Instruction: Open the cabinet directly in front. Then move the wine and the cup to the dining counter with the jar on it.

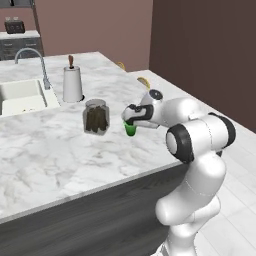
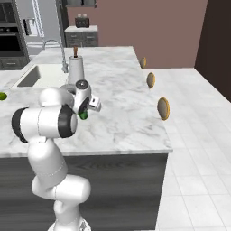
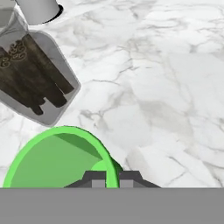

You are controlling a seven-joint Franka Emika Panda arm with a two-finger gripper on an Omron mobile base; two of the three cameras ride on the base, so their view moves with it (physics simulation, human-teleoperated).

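While the gripper (image 3: pixel 112 177) pinches the rim of the cup (image 3: pixel 61 159), the cup hangs over the dining counter (image 1: pixel 45 155).

At the bottom of the hand view the 2 dark fingertips (image 3: pixel 94 178) stand narrow, closed on the green rim at the lower left. In the left base view the cup (image 1: pixel 130 129) shows at frame centre under the gripper (image 1: pixel 131 121), just right of the jar (image 1: pixel 96 116), with the paper-towel roll (image 1: pixel 72 83) above it and the sink (image 1: pixel 20 97) at the upper left. In the right base view a sliver of green cup (image 2: pixel 84 115) peeks left of centre.
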